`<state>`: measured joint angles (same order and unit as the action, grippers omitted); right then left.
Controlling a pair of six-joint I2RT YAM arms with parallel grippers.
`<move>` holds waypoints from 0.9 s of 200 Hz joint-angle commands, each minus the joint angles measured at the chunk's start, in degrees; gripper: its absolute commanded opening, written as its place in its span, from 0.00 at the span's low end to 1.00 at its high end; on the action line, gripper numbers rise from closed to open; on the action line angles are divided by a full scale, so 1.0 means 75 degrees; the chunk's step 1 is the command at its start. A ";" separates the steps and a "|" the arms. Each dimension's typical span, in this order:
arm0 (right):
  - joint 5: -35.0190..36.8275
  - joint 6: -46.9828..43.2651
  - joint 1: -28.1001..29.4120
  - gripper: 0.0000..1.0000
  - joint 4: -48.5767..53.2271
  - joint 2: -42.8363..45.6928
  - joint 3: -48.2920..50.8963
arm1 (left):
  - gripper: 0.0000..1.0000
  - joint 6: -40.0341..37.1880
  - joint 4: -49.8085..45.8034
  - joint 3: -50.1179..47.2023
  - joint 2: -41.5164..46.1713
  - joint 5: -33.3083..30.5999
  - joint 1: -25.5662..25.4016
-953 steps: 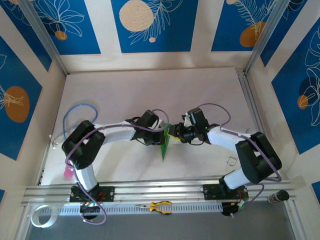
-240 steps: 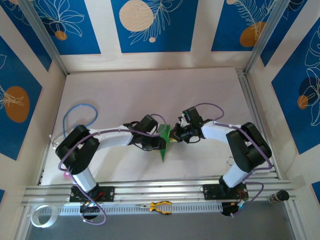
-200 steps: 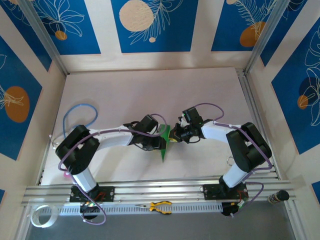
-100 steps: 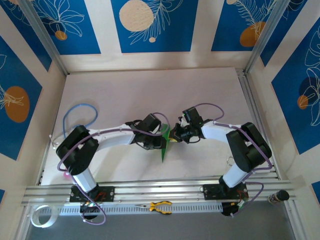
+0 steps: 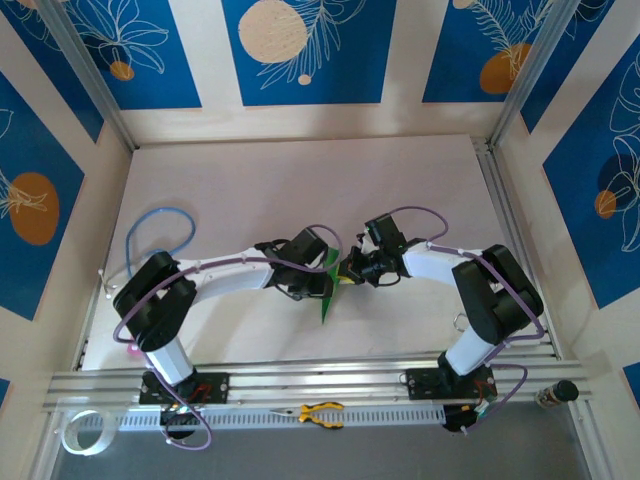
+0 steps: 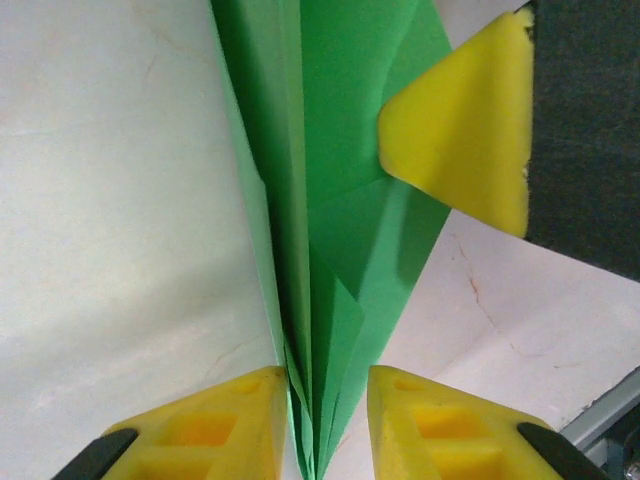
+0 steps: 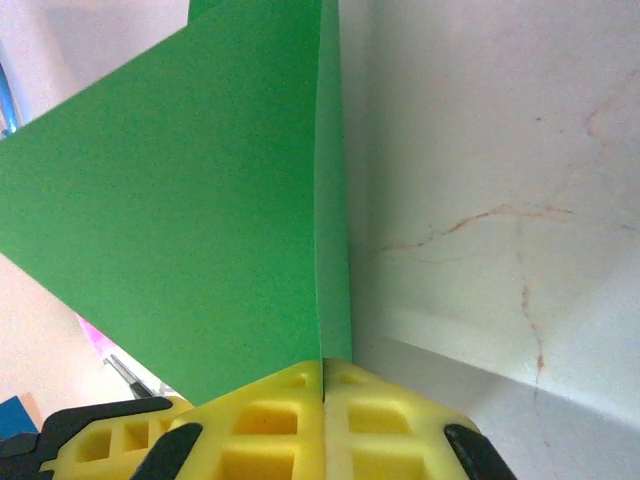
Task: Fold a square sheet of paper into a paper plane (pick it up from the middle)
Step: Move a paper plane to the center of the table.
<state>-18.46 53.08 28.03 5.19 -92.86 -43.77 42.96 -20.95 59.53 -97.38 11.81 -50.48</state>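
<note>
- From above, the paper plane point(image 5: 327, 292) is seen standing on edge over the middle of the table point(image 5: 250, 190), between the two wrists, with its narrow end turned towards the near rail.
- How the jaws stand cannot be made out from that height; it is shown by the wrist cameras.
- In the right wrist view, the right gripper point(image 7: 322, 378) is closed tight: its yellow pads are pressed together, with the paper plane's folded edge pinched between them.
- In the left wrist view, the left gripper point(image 6: 326, 385) is held slightly apart, with the fanned layers of paper between its pads. A sliver of table is seen beside the paper, so a firm pinch cannot be confirmed.
- The centre crease and stacked folds are shown in that view, whereas a flat green face is shown by the right wrist camera.
- A pad of the right gripper is also seen there, laid against the paper.
- Yellow-handled pliers point(image 5: 322, 413) and a pink object point(image 5: 134, 345) are seen from above, well apart from the paper.
</note>
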 commanded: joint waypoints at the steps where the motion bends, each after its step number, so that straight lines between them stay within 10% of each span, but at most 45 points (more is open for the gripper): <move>1: -0.0224 0.0064 0.0013 0.01 0.0061 -0.0076 -0.0100 | 0.28 -0.0149 -0.0328 0.0179 -0.0099 -0.0166 -0.0087; 180: -0.0226 0.0084 0.0029 0.02 0.0048 -0.0049 -0.0051 | 0.32 -0.0115 0.0185 0.0181 -0.0350 0.0053 -0.0148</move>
<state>-18.46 53.08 28.03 5.19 -92.86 -43.77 42.98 -20.10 59.75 -98.76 10.87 -50.94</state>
